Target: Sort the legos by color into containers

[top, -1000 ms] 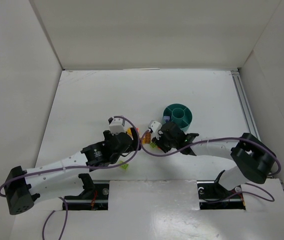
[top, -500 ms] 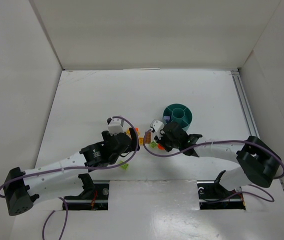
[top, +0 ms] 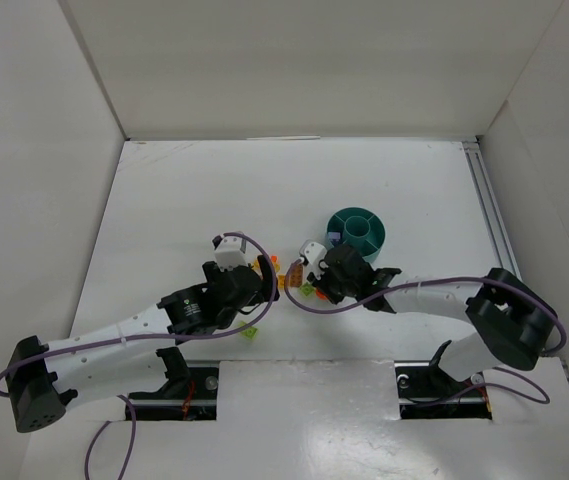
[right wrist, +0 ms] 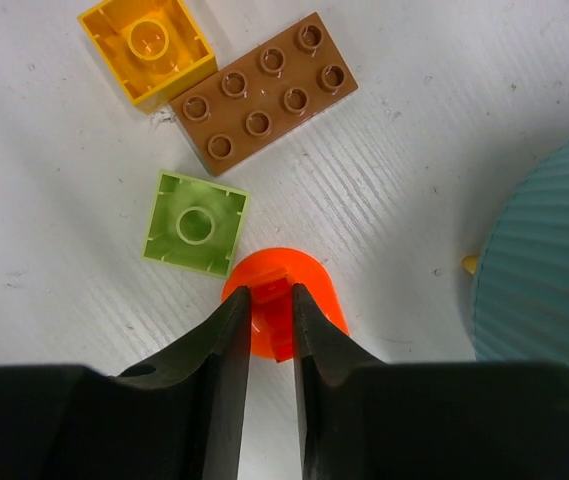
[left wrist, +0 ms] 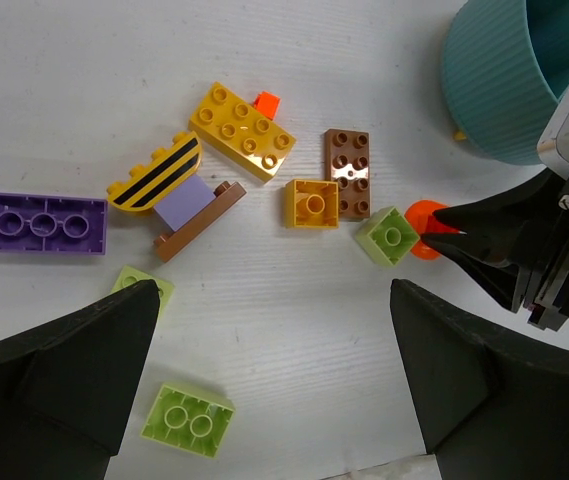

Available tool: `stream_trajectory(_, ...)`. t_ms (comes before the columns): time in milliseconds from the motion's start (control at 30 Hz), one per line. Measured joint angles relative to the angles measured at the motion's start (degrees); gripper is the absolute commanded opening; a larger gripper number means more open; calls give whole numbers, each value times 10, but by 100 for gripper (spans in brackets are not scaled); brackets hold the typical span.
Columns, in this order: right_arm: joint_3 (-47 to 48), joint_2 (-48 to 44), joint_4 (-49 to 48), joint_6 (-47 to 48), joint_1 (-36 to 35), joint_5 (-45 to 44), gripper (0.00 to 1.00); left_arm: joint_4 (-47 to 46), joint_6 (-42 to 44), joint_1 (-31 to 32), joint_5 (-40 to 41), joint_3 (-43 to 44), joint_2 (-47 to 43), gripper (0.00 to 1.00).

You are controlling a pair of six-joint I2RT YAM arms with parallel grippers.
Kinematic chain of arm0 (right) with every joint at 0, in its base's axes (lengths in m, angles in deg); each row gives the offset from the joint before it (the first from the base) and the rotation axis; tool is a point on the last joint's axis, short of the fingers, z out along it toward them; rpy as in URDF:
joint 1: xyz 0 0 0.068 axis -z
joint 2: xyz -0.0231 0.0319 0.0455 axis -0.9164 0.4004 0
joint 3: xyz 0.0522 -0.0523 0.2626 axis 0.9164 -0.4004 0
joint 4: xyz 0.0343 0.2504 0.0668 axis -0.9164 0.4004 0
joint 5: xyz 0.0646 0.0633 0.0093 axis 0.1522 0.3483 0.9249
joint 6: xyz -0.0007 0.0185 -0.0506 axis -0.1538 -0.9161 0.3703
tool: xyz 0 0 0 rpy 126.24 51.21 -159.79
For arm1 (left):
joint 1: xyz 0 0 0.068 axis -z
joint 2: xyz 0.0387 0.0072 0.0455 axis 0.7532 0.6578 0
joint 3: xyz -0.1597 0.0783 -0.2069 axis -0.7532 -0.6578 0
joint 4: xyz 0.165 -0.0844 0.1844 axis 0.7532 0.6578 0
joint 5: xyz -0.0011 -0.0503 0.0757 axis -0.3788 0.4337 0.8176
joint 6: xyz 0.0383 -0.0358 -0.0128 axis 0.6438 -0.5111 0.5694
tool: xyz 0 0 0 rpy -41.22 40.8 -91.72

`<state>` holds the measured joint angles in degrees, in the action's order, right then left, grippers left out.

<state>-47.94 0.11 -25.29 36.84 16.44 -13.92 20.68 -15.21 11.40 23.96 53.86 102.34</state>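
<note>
My right gripper point(right wrist: 269, 295) is shut on the raised middle of a round orange lego point(right wrist: 319, 290) lying on the white table. A lime lego point(right wrist: 196, 223) lies right beside it, with a brown lego point(right wrist: 264, 92) and a yellow one point(right wrist: 146, 47) farther out. The teal bowl point(right wrist: 554, 260) with the containers stands to the right, close by. My left gripper point(left wrist: 272, 300) hangs open over the pile with nothing between its fingers. Under it lie a purple lego point(left wrist: 39, 222), a yellow one point(left wrist: 243, 130), a striped yellow piece point(left wrist: 154, 175) and a lime lego point(left wrist: 188, 420).
The two grippers point(top: 264, 275) point(top: 309, 285) sit close together over the pile, just left of the bowl point(top: 356, 231). One lime brick point(top: 250, 333) lies apart near the front edge. White walls enclose the table on three sides, and a rail point(top: 489, 215) runs along the right.
My right gripper's jaws have closed onto the orange round lego. Both arms have shifted only slightly.
</note>
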Motion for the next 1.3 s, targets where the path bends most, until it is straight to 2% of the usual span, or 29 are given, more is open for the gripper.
stream_trajectory(200, 0, 2, -6, 0, 0, -2, 13, 0, 0, 0, 1, 0, 0, 100)
stream_trajectory(333, -1, -3, -4, 0, -3, -5, 10, 0, 0, 0, 1, 0, 0, 100)
stream_trajectory(767, -11, -187, 17, 0, -7, -18, 10, 0, 0, 0, 2, 0, 0, 100)
stream_trajectory(1000, 38, -204, 84, 11, -4, -96, 10, -5, 2, -3, 1, 0, 1, 100)
stream_trajectory(1300, 47, -205, 117, 29, 60, -142, 10, -31, 24, -42, -12, 0, 24, 100)
